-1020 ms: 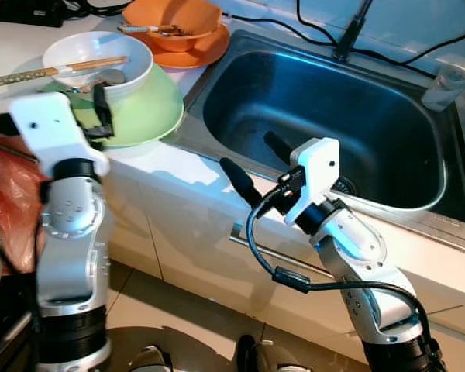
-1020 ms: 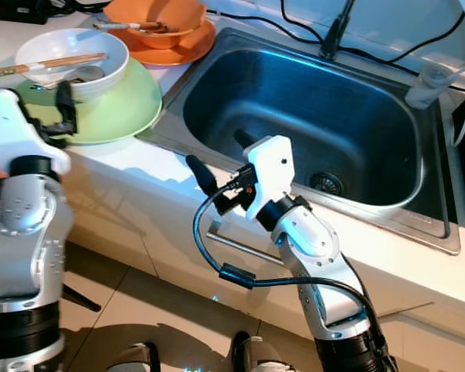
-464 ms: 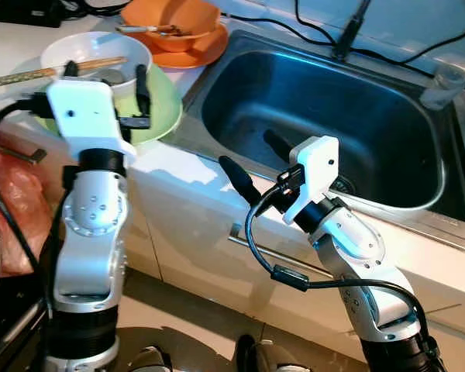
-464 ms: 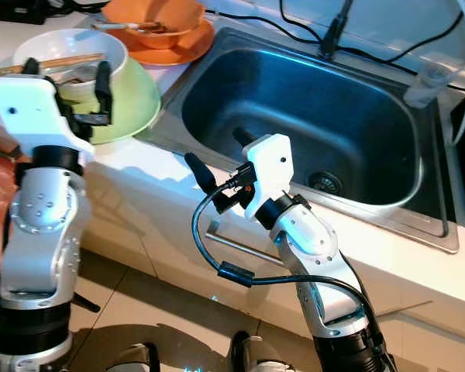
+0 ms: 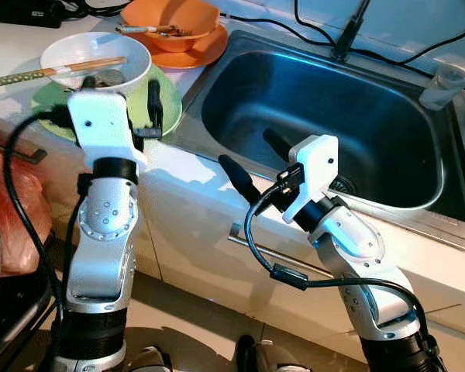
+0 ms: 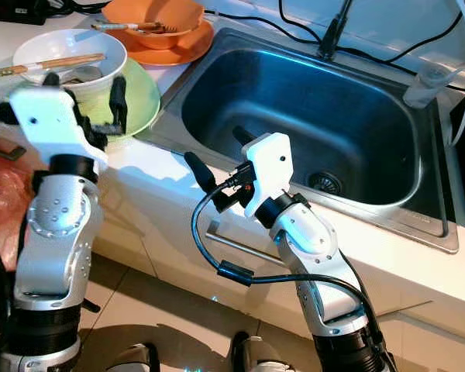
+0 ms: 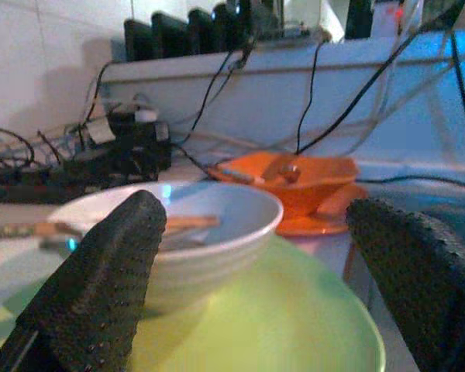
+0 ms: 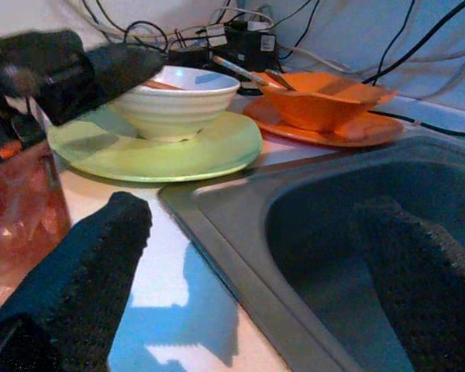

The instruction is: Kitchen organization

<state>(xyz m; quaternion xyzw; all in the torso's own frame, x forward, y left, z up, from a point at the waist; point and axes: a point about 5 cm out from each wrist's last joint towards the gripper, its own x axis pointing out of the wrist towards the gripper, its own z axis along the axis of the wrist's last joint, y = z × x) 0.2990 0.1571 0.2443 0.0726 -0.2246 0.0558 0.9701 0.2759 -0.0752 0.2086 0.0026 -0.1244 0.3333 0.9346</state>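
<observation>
Pale-green round plate [image 5: 139,105] carrying a white ribbed bowl [image 5: 93,58] sits on the white table [image 5: 178,167] at ten o'clock of the steel sink [image 5: 325,116], both hands' [image 5: 108,101] [image 5: 252,159] fingers spread apart.

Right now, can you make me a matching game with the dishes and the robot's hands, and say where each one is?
Things:
1. white bowl
2. orange bowl
3. left gripper
4. right gripper

Places:
A. at the front rim of the sink, fingers open
B. on the orange plate
C. on the green plate, with chopsticks across it
D. over the near edge of the green plate, fingers open

Pairs: 1-C, 2-B, 3-D, 4-A
</observation>
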